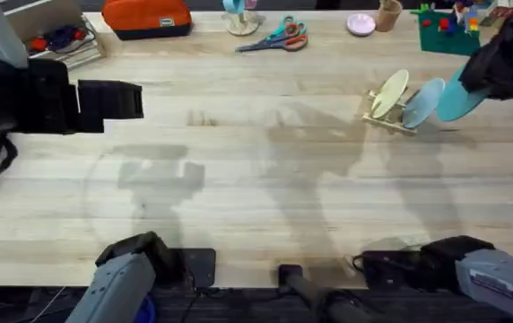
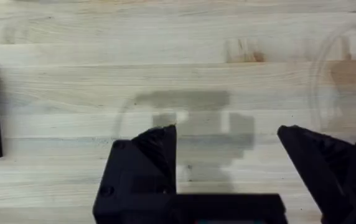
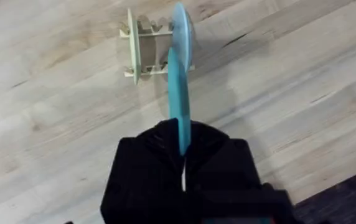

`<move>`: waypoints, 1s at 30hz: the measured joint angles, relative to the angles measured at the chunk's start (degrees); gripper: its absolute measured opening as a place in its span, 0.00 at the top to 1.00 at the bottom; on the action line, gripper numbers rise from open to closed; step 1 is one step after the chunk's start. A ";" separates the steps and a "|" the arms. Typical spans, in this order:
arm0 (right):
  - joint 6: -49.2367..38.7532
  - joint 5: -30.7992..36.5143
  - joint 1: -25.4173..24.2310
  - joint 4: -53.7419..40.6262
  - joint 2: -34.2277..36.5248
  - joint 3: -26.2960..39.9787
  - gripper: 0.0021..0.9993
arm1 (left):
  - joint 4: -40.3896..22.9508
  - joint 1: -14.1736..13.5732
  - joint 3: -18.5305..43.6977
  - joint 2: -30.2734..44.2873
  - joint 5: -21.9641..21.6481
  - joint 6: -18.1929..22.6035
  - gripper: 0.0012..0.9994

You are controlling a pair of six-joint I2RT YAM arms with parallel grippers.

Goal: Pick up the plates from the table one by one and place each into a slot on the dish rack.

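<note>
Far edge clutter: orange pouch (image 1: 146,16), scissors (image 1: 277,39), pink dish (image 1: 360,24), green toy board (image 1: 447,32)

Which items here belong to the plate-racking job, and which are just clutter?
Job: small wooden peg dish rack; cream-yellow round plate and pale blue round plate standing in it; bright cyan round plate in the right gripper.

Clutter: scissors; orange pouch; pink dish.

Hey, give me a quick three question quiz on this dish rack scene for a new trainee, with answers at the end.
1. True or false: the right claw grips the cyan plate on edge.
2. How many plates already stand in the dish rack?
3. The left claw is: A) open over bare table, B) shut on a plate.

Key: 1 true; 2 two, the cream plate and the pale blue plate; 3 A.
</note>
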 joint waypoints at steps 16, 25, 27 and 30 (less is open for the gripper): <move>-4.68 -0.96 -4.20 4.00 5.76 0.00 0.97 | 0.00 0.00 0.00 -0.01 0.00 -0.01 0.01; -9.03 -4.82 -9.99 7.52 9.44 0.00 0.97 | 0.00 0.00 0.00 -0.01 0.00 -0.01 0.01; -9.94 -5.38 -10.76 7.64 10.13 0.00 0.97 | 0.00 0.00 0.00 0.01 0.00 -0.01 0.01; -11.09 -6.14 -11.65 8.16 11.47 0.00 0.97 | 0.00 0.00 0.00 -0.01 0.00 -0.01 0.01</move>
